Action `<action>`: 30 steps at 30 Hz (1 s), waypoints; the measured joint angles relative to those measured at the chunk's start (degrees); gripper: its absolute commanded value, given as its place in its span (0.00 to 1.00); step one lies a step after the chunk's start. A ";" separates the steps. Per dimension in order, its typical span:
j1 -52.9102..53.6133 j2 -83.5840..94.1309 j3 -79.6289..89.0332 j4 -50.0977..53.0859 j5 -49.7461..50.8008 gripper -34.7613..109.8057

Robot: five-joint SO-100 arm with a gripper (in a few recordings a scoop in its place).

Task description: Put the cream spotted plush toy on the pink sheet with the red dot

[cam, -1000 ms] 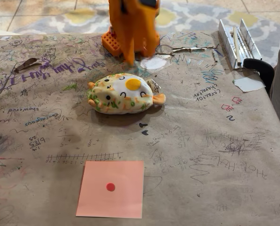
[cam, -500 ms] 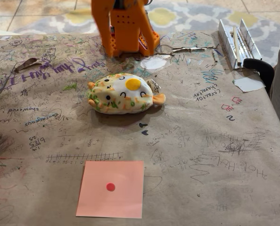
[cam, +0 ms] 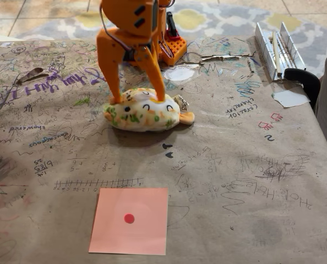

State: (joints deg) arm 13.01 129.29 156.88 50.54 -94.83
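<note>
In the fixed view the orange gripper (cam: 137,100) stood with its jaws apart astride the cream spotted plush toy (cam: 144,111), which lay ungrasped on the scribbled desk (cam: 235,181), well apart from the pink sheet with the red dot (cam: 129,220), so gripping, carrying and placing all remained.

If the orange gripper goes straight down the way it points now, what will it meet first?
The cream spotted plush toy. The gripper points down with its open fingers straddling the toy's top, apparently already on it; below the toy is the table.
</note>
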 measured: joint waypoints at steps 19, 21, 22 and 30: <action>-5.54 49.13 15.56 -22.24 25.84 0.24; -5.01 55.28 13.54 -26.81 25.31 0.24; -4.66 57.57 12.39 -30.15 24.79 0.24; -3.25 63.02 -4.92 -53.79 25.22 0.24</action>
State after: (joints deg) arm 9.76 192.30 151.96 -3.25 -69.61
